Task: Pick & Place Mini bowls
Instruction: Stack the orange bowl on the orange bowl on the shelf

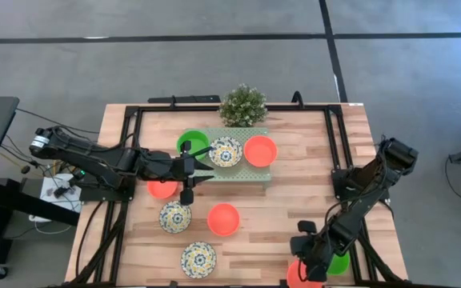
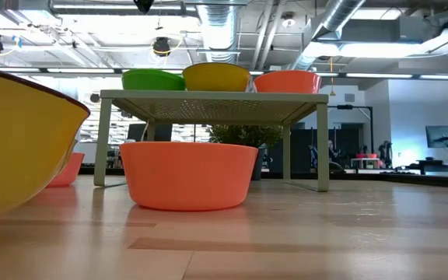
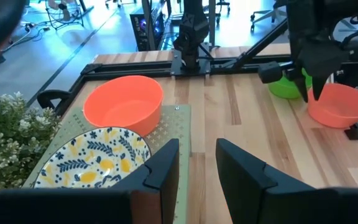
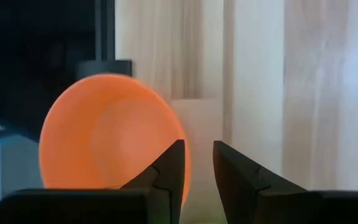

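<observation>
Left tool (image 1: pixel 187 178) hangs open, empty, above the front-left end of the platform (image 1: pixel 256 173) bearing three mini bowls (image 1: pixel 225 151). Right tool (image 1: pixel 310 268) – slightly parted, empty – hovers beside an orange bowl (image 4: pixel 104 134) at the table's (image 1: pixel 302 200) near-right corner.

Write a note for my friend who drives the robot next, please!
Left pincer: open, empty, above the platform.
Right pincer: open, empty, over an orange bowl at the table's near right edge, next to a green bowl.
Done: green, patterned and orange bowls sit on the platform.
Left: two orange and two patterned bowls on the table, plus those two.
</observation>
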Action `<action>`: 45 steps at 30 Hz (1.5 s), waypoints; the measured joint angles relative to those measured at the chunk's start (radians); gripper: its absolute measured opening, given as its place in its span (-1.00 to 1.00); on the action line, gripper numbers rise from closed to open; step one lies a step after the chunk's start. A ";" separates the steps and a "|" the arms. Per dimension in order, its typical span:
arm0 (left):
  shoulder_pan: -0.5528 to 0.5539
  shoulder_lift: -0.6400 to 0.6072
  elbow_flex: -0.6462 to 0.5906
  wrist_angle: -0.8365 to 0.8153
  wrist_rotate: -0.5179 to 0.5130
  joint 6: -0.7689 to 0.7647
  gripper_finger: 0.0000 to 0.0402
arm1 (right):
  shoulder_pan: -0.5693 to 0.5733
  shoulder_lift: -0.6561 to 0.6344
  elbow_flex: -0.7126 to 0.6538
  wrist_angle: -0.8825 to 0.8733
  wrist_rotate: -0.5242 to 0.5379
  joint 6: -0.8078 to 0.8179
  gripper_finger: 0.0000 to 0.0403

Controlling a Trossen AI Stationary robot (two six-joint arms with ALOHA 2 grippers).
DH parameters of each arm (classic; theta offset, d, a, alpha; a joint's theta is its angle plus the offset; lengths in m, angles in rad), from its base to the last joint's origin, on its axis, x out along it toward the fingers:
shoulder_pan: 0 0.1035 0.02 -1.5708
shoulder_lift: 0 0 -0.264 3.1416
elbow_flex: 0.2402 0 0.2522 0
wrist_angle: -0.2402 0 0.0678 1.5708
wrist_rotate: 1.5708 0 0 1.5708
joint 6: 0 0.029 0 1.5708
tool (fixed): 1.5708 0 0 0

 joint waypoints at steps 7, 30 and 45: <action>0.000 0.000 0.000 0.007 0.000 0.000 -0.46 | 0.022 0.000 0.000 0.010 0.010 -0.059 -0.61; 0.000 0.000 0.000 0.024 0.000 0.000 -0.46 | 0.021 0.112 0.000 0.014 -0.078 -0.049 -0.91; 0.000 0.000 0.000 0.040 0.000 0.000 -0.46 | -0.132 0.108 0.150 -0.133 -0.036 -0.230 -0.99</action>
